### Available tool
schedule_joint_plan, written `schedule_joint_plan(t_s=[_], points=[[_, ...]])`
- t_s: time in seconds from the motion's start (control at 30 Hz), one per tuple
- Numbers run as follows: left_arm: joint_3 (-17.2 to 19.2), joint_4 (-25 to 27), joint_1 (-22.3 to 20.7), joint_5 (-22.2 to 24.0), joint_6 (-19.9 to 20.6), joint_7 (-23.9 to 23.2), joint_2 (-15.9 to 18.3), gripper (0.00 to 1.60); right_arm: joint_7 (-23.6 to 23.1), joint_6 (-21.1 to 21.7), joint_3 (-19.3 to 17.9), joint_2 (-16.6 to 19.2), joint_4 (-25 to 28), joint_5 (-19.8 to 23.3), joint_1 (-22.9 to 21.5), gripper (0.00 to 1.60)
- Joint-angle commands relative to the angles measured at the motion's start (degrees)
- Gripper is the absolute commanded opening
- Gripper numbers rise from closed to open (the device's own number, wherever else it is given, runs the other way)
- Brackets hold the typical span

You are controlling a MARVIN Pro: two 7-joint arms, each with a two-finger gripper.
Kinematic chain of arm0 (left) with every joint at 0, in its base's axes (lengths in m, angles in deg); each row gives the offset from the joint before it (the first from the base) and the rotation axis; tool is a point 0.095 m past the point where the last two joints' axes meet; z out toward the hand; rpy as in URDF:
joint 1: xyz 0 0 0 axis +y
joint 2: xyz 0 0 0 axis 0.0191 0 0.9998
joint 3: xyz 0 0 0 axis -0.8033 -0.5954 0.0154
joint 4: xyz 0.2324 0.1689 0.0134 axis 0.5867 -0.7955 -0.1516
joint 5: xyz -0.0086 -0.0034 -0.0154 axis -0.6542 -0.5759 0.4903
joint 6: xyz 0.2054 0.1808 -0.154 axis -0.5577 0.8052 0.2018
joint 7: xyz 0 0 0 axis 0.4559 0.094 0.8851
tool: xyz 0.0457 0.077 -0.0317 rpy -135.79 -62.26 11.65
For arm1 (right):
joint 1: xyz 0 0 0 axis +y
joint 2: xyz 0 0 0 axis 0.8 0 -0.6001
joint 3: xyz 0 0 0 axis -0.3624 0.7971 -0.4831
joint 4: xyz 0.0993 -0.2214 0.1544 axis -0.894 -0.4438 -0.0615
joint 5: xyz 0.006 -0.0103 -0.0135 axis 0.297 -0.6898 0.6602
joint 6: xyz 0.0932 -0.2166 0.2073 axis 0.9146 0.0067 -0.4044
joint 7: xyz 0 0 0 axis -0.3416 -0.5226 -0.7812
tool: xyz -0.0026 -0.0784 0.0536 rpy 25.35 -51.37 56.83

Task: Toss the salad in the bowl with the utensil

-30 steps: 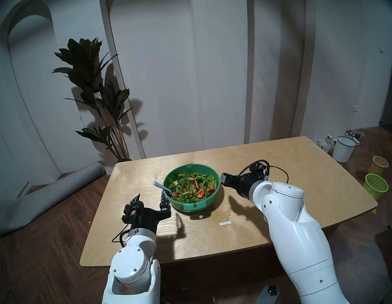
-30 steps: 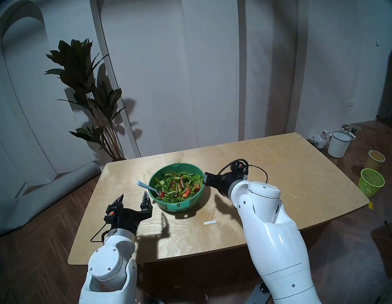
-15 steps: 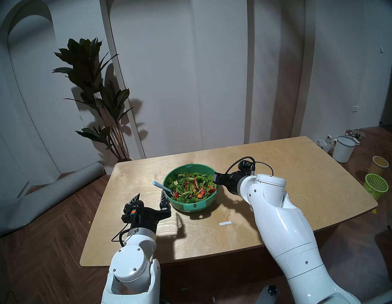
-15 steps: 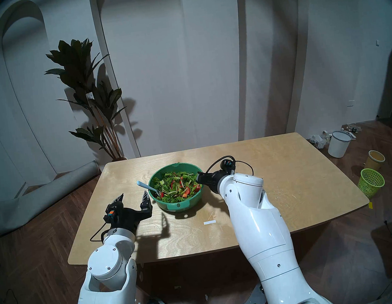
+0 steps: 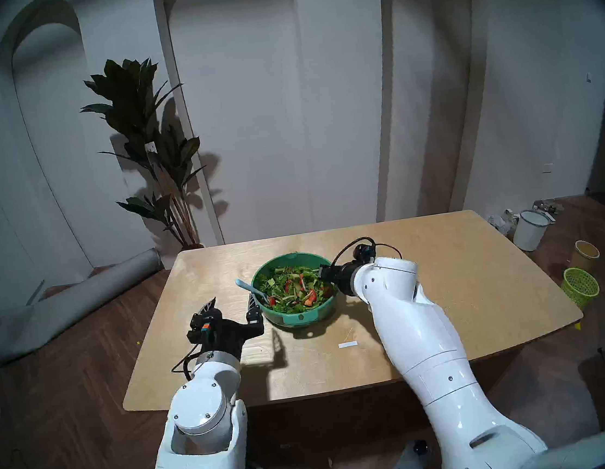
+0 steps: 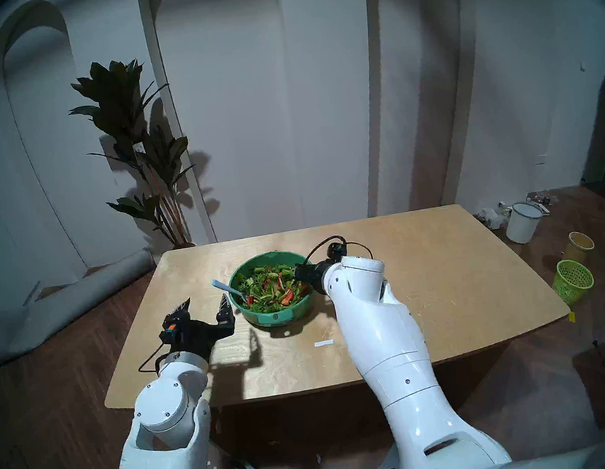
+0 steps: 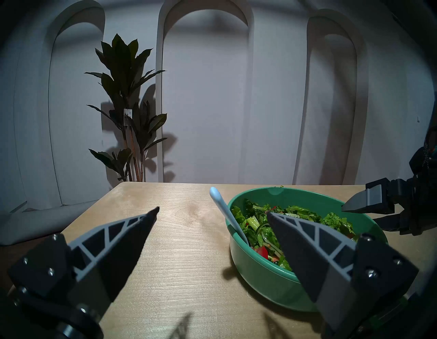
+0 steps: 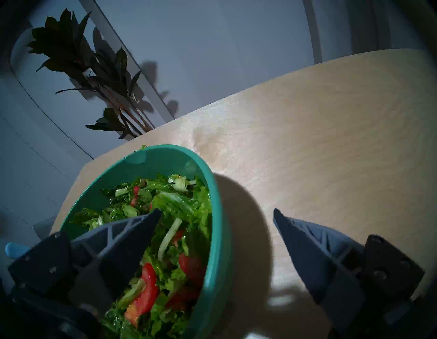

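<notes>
A round deep green plastic bowl (image 5: 298, 293) with a smooth glossy wall and a lighter teal tab handle (image 5: 301, 316) pierced by a hole is set near the middle of the pale plywood table (image 5: 451, 286), the tab turned toward the near edge. The bowl is filled with salad (image 5: 292, 290): ragged wet green leaves, red wedge-shaped pieces and pale strips. A slim fork (image 7: 227, 213) with a rounded pale blue handle is leaned on the bowl's left rim, its metal end buried in the leaves. The left gripper (image 5: 230, 305) is held level just beside the bowl's left side, its dark ribbed triangular fingers (image 7: 132, 232) spread wide with nothing between them. The right gripper (image 8: 216, 217) is tilted down over the bowl's right rim, fingers spread, one over the salad and one outside over bare wood; nothing is gripped. A small white strip (image 5: 347, 344) is seen lying flat toward the near edge.
</notes>
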Motion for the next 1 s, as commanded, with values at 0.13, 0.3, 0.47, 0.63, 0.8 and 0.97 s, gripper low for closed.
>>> schedule_joint_plan(t_s=[0.13,0.3,0.47,0.63,0.8,0.97], points=[[0.0,1.6,-0.2,0.2,-0.3,-0.1,0.1,1.60,1.3,2.2,0.1,-1.2,4.5,0.9,-1.1,1.47],[0.0,1.6,-0.2,0.2,-0.2,-0.1,0.1,1.60,2.6,3.9,-0.4,-1.0,6.7,1.7,0.6,1.47],[0.0,1.6,-0.2,0.3,-0.2,0.0,0.2,1.60,3.1,3.6,-0.3,-1.1,4.8,1.5,0.2,1.37],[0.0,1.6,-0.2,0.3,-0.2,0.0,0.3,1.60,2.9,2.9,0.2,-1.1,2.7,1.5,-0.3,1.42],[-0.1,1.6,-0.2,0.4,-0.2,0.1,0.3,1.60,2.7,2.2,0.6,-0.9,1.6,1.6,-0.9,1.26],[-0.1,1.6,-0.2,0.4,-0.2,0.1,0.3,1.60,2.9,1.8,0.8,-0.8,0.3,1.5,-1.4,1.14]])
